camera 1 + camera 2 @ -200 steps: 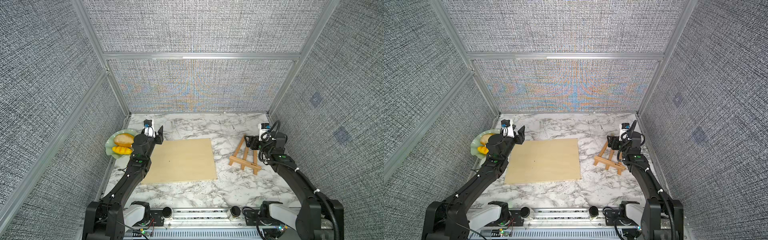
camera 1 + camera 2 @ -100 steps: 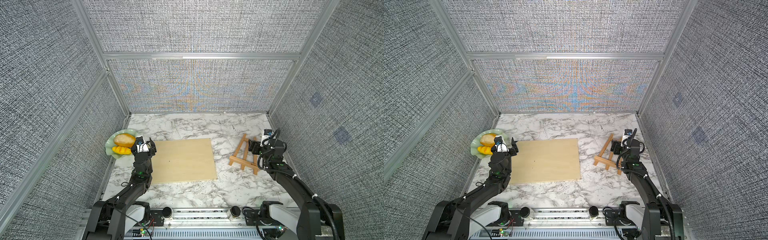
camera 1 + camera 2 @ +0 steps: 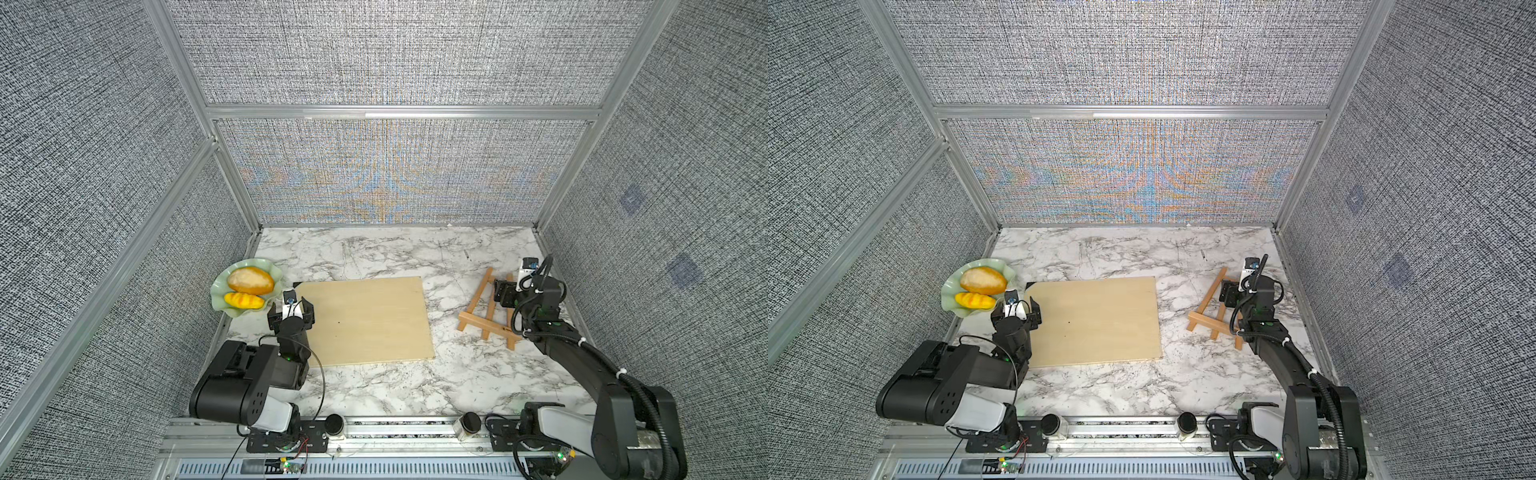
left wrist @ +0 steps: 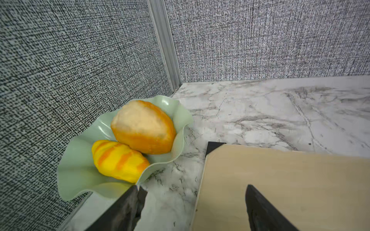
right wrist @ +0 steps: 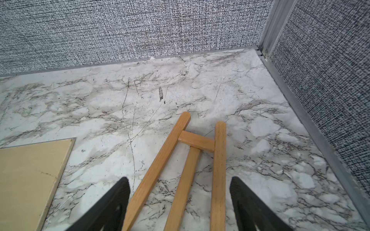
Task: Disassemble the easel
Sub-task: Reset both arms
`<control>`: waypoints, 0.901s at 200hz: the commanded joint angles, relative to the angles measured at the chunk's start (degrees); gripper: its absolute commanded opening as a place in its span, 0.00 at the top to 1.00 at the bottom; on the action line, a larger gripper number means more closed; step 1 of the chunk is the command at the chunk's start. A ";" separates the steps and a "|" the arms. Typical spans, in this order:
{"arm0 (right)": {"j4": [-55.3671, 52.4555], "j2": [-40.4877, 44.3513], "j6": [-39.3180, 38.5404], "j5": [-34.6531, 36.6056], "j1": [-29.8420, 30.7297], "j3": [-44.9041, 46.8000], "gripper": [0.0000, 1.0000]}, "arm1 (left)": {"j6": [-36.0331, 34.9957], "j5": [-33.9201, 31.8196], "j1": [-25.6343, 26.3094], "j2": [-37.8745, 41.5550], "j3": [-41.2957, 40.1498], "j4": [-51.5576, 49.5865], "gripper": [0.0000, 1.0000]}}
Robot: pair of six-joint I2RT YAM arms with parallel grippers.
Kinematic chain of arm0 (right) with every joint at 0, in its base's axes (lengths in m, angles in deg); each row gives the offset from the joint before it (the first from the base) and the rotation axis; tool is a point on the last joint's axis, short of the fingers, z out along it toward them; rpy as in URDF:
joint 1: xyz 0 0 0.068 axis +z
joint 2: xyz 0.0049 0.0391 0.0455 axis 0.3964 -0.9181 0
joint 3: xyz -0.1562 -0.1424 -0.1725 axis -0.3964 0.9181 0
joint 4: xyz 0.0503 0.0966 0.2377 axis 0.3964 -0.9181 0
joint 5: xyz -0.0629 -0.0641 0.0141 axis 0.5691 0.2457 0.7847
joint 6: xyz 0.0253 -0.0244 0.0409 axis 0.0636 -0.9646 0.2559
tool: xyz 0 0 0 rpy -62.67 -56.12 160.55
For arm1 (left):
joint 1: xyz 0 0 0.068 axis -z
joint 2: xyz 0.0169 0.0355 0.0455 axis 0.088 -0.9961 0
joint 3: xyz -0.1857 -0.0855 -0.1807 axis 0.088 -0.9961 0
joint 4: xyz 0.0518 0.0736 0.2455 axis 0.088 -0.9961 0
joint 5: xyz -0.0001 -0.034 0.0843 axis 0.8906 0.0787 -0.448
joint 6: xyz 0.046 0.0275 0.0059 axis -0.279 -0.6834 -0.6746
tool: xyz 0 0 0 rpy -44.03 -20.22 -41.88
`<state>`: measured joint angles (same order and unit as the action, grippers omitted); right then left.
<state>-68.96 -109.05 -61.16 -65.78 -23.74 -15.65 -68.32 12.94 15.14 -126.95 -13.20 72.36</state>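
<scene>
At the far left, a pale green wavy plate (image 3: 220,301) stands against the left wall, with a brown bread roll (image 3: 250,279) and a yellow striped piece (image 3: 244,300) in it. Just right of the plate hangs my left gripper (image 4: 193,187). Its fingers (image 4: 128,202) are wide apart and hold nothing. One finger is above the plate's near rim, and the other is above the left part of the plywood board (image 3: 365,320). This board lies flat in the middle of the marble table (image 3: 374,390).

To the right of the board, near the right wall, lies the easel (image 3: 478,297). It is flat on the marble, with its narrow top toward the far side and its ledge bar toward the near side. My right gripper (image 5: 179,180) hovers above its upper half. Its fingers (image 5: 120,192) are spread, one on each side of the three slats. They are not closed on the wood, and I see marble between the right finger and the nearest slat.
</scene>
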 commanded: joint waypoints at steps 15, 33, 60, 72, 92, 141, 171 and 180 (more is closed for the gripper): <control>5.95 0.62 -0.57 5.99 -0.30 2.53 0.18 | -0.67 3.84 -0.03 0.07 -0.72 9.25 0.16; 10.36 1.08 -0.25 8.69 -0.88 5.56 0.18 | -1.46 6.12 -0.22 -1.04 -2.74 13.87 0.16; 17.66 1.93 0.32 10.30 -2.53 10.79 0.17 | -3.21 12.47 -1.06 -6.85 -5.66 24.55 0.20; 22.78 1.12 0.95 9.88 -3.22 13.35 0.16 | -4.06 11.72 -1.11 -9.29 -5.48 28.69 0.20; 33.28 -2.66 1.13 7.93 -3.75 16.87 0.16 | -1.88 11.31 -1.72 -5.62 -2.33 17.34 0.20; 50.18 -14.24 1.39 10.06 -3.67 20.31 0.16 | 0.35 14.45 -4.61 -4.77 0.07 11.21 0.22; 57.24 -19.67 1.53 10.46 -3.66 21.55 0.16 | -0.74 15.02 -4.12 -5.53 -1.70 15.85 0.24; 58.75 -20.51 1.45 10.71 -3.50 21.53 0.16 | -0.37 15.21 -4.36 -5.58 -0.81 14.22 0.24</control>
<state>-20.04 -127.43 -60.20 -56.42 -27.43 5.62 -68.73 27.21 10.81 -132.30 -14.73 85.21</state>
